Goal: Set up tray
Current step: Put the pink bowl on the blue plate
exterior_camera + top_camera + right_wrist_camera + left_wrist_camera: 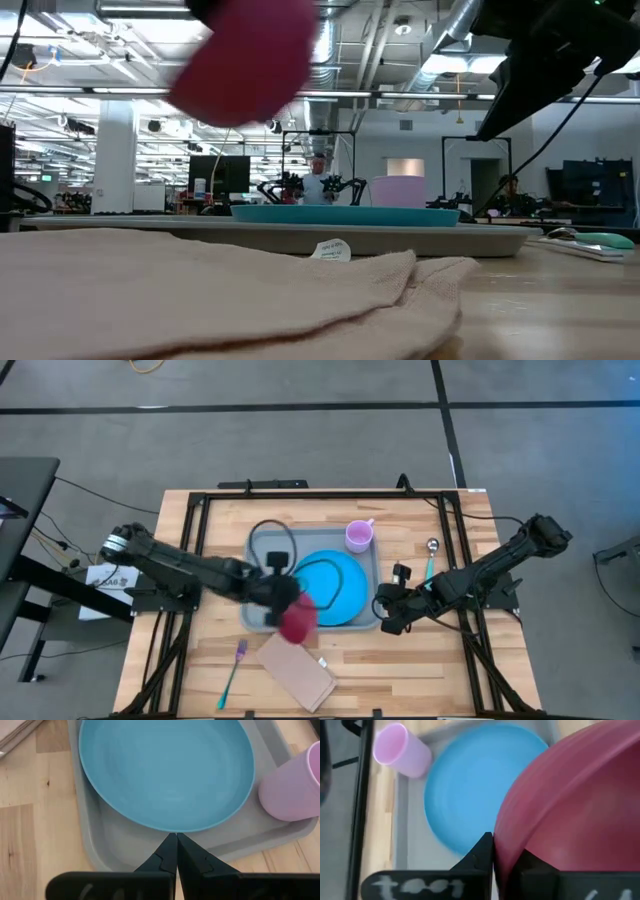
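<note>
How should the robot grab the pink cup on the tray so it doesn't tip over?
Grip the pink cup across its round side wall, coming from above or from the far edge of the tray. It stands upright in the tray's far right corner with its handle pointing toward the far edge. The blue plate crowds its near side, so that side looks tighter.

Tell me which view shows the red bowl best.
The left wrist view: the red bowl fills the right side, its rim pinched in the left gripper. The high view shows it blurred at the tray's near edge, the low view as a lifted blur, the right wrist view not at all.
</note>
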`<state>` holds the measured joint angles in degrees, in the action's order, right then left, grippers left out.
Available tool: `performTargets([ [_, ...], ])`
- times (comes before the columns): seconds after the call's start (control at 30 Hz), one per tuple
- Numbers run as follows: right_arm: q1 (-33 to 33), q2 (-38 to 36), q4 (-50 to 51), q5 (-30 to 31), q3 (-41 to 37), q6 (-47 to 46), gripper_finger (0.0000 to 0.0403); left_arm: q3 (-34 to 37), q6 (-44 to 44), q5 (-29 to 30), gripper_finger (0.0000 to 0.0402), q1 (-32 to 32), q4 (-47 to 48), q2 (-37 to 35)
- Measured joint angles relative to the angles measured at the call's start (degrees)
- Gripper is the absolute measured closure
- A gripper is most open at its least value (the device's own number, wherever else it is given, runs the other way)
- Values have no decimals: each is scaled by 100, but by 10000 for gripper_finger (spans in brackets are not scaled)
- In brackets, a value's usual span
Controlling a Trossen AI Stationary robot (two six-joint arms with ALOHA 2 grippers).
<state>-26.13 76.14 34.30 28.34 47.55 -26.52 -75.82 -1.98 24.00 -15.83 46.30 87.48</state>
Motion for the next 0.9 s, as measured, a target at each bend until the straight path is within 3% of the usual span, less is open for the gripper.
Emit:
performTargets([
  [0.17, 0, 0, 3, -74, 0, -95, 402, 5, 210, -383, 401, 737, -750, 796],
  [0.4, -11, 0, 39, -773, 0, -595, 402, 16, 542, -934, 401, 1631, -1736, 1692],
  [0.57, -11, 0, 138, -774, 4, -599, 402, 16, 598, -1863, 401, 2034, -1999, 1782],
  [0.9, -11, 1, 211, -774, 4, -599, 402, 10, 1100, -1805, 383, 2207, -1877, 1782],
])
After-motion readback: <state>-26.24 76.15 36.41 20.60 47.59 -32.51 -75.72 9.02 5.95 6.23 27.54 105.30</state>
